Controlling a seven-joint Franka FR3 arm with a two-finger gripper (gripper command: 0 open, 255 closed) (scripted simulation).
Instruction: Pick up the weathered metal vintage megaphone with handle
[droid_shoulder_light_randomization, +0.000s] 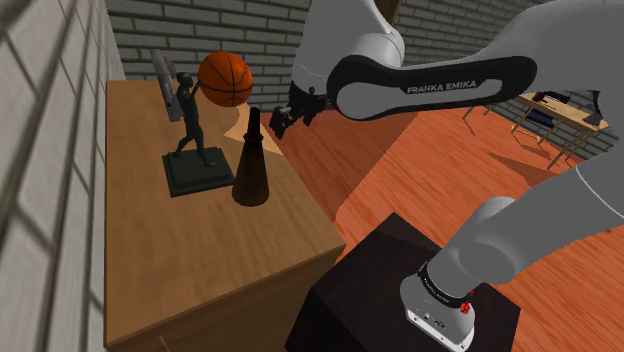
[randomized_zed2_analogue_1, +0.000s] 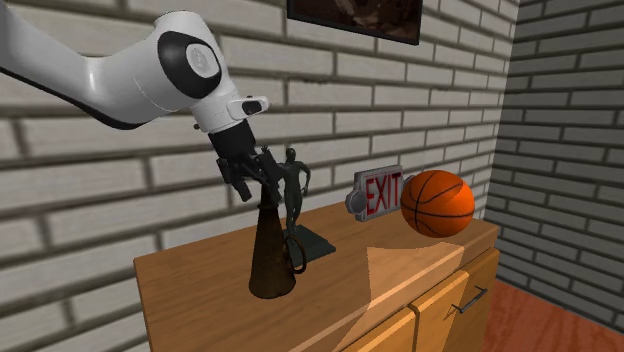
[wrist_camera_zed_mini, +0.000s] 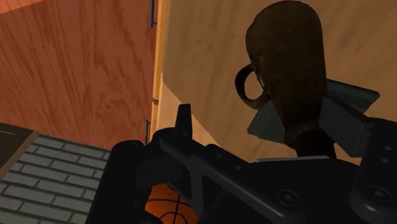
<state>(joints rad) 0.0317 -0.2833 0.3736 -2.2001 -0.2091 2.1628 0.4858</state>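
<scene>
While my gripper hangs open at its narrow top, the dark megaphone stands ungrasped on the cabinet.

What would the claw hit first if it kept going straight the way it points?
Most likely the dark megaphone: its narrow top sits just ahead of the claw. Depth is unclear, so the claw might slip beside it and reach the wooden cabinet top instead.
</scene>
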